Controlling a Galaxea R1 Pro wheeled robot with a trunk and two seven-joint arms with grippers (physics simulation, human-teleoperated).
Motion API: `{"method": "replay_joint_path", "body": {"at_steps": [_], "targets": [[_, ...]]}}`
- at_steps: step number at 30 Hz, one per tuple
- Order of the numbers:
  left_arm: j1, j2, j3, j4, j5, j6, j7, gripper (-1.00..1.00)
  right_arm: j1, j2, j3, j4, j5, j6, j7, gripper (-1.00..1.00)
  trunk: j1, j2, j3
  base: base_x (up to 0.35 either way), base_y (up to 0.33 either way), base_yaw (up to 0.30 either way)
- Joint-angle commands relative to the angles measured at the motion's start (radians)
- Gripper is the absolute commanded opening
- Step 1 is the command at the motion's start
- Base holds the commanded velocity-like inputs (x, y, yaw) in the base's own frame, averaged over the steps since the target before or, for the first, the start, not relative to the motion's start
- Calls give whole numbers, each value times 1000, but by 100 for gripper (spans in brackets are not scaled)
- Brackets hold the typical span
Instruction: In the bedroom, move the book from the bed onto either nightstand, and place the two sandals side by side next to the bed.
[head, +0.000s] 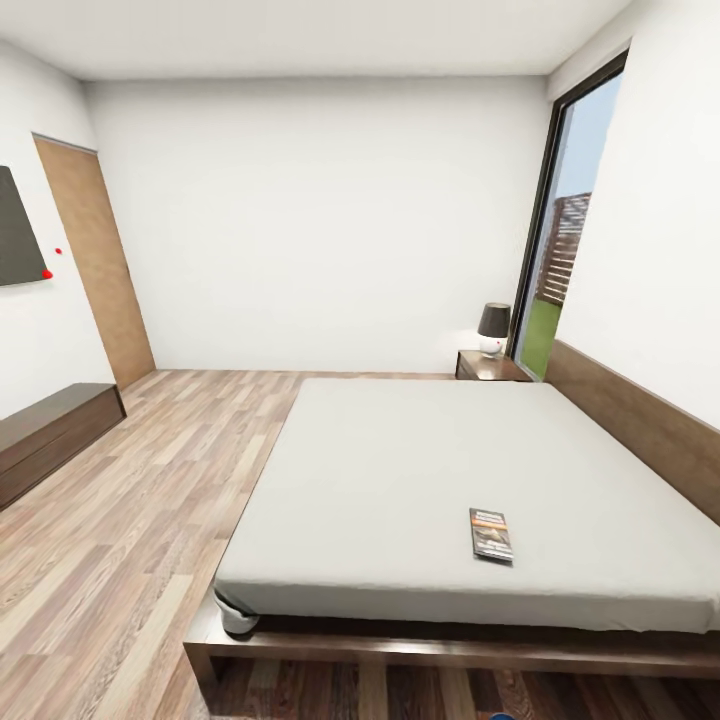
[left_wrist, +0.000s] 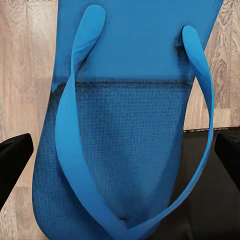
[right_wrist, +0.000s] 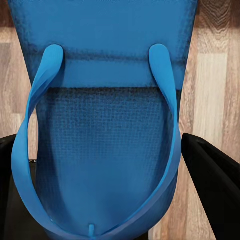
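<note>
The book (head: 490, 534), thin and dark with an orange band, lies flat on the pale-grey mattress of the bed (head: 400, 470), near its front right. A dark nightstand (head: 488, 366) stands at the bed's far corner by the window. In the left wrist view a bright blue sandal (left_wrist: 130, 75) sits between the black fingers (left_wrist: 12, 160) of my left gripper (left_wrist: 122, 150), above the plank floor. The right wrist view shows a second blue sandal (right_wrist: 107, 50) held the same way in my right gripper (right_wrist: 100, 155), a finger (right_wrist: 215, 175) pressed at its edge.
A lamp (head: 493, 328) stands on the nightstand. A long dark dresser (head: 50, 430) runs along the left wall under a dark screen (head: 15, 235), with a wooden door (head: 95, 260) beyond it. A tall window (head: 565, 230) is at the right. Wood floor (head: 150, 500) stretches left of the bed.
</note>
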Motion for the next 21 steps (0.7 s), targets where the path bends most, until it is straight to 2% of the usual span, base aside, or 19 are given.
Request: {"method": "replay_joint_path", "body": {"at_steps": [1,21], "targets": [[0,0,-8,1,9,-3,0,-100,0,1,-7,-2,3,6,7,-100,0,-1,0,0,0,0],[0,0,-8,0,9,-5,0,-100,0,1,-7,-2,3,6,7,-100,73,-134,-60,0,0,0]]}}
